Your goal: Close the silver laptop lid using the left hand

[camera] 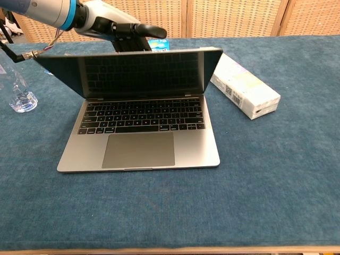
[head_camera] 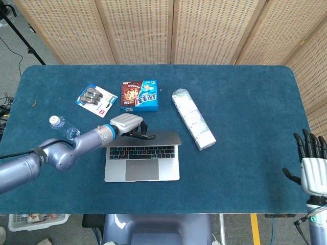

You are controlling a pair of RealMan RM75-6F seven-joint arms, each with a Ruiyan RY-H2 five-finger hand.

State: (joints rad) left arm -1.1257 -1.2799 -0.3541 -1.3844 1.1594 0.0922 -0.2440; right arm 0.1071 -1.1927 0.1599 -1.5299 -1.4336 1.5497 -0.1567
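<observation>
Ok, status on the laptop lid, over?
Left hand pressing on lid. Laptop half closed. Right hand open, idle. Nothing on keyboard.
</observation>
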